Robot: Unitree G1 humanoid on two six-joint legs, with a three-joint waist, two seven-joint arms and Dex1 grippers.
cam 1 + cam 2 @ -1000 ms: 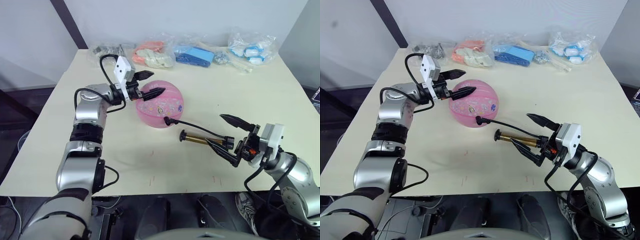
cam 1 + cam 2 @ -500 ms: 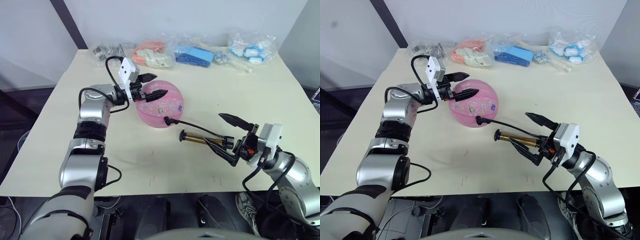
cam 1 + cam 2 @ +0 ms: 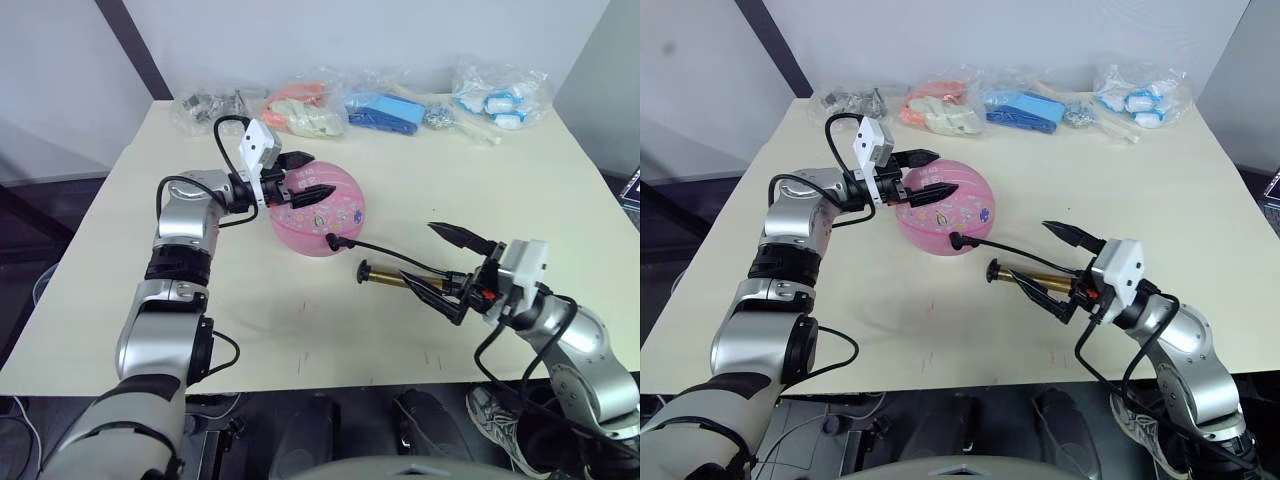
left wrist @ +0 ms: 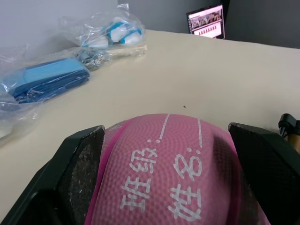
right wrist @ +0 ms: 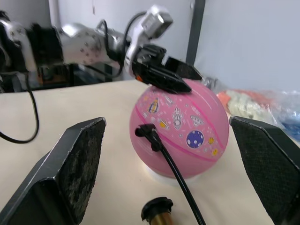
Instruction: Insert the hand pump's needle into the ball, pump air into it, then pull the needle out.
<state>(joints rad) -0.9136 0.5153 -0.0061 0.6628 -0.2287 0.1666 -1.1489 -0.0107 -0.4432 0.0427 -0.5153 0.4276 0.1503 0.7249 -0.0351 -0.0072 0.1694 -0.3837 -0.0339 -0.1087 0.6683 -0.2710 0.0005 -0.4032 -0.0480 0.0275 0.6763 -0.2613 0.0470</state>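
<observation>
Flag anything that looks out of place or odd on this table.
Nothing looks spilled or broken. The hand pump lies flat on the table with no end effector gripping it, while its hose is already plugged into the side of the ball. The ball's underside looks round.

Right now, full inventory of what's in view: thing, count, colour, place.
ball: 1, pink with cartoon prints and white lettering, on the table left of centre.
hand pump: 1, gold-bronze body, black end cap, lying in front of the ball toward the right.
hose: 1, thin black, running from the pump to the ball's near side.
clear bags: several, with grey, orange-and-white, blue, and white-and-blue contents, in a row along the far edge.
table: 1, cream.
monitor: 1, dark frame, lit screen, beyond the table.
left gripper: 1, black fingers, open, spanning the ball's top.
right gripper: 1, black fingers, open, above the pump's right end.
</observation>
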